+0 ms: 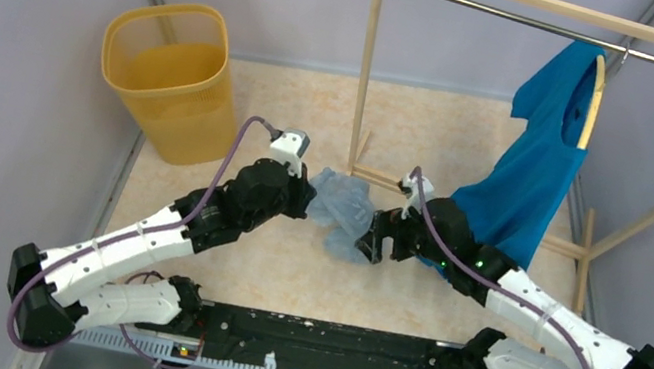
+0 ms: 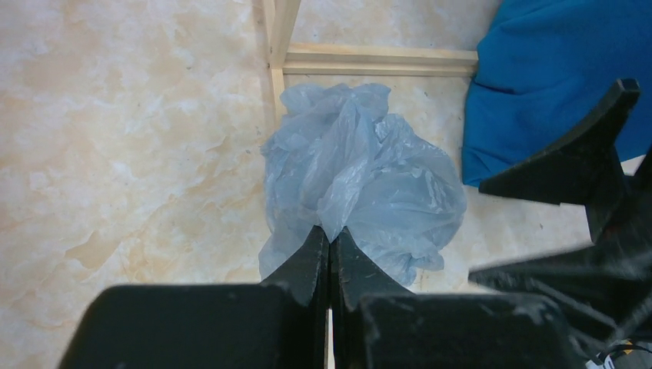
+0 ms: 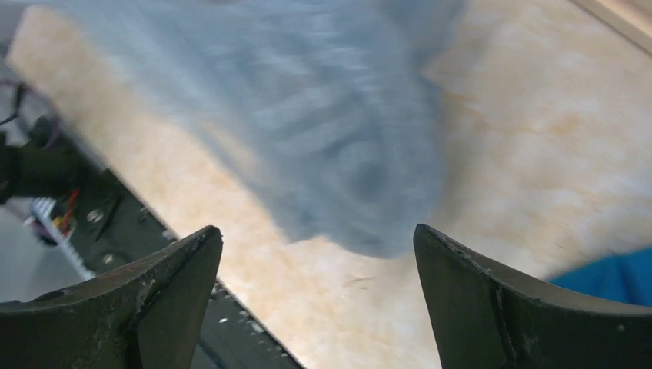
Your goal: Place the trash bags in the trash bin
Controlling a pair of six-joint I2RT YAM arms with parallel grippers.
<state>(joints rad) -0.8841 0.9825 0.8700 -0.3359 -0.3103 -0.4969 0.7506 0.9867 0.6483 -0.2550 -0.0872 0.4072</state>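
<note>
The trash bag (image 1: pixel 344 210) is a crumpled pale blue-grey film hanging from my left gripper above the beige floor, between my two grippers. In the left wrist view the bag (image 2: pixel 361 177) hangs just ahead, and my left gripper (image 2: pixel 330 237) is shut with a fold of the film pinched at its tips. My left gripper (image 1: pixel 306 196) touches the bag's left side. My right gripper (image 1: pixel 376 242) is open at the bag's right side; in its own view the gripper (image 3: pixel 317 240) is empty and the bag (image 3: pixel 307 115) shows blurred beyond it. The yellow mesh trash bin (image 1: pixel 164 80) stands upright at the far left, apart from both arms.
A wooden clothes rack (image 1: pixel 364 69) stands just behind the bag, its base rail (image 2: pixel 377 58) close to the film. A bright blue shirt (image 1: pixel 538 171) hangs from it on the right, draping to the floor behind the right arm (image 2: pixel 561 77). Grey walls enclose the floor.
</note>
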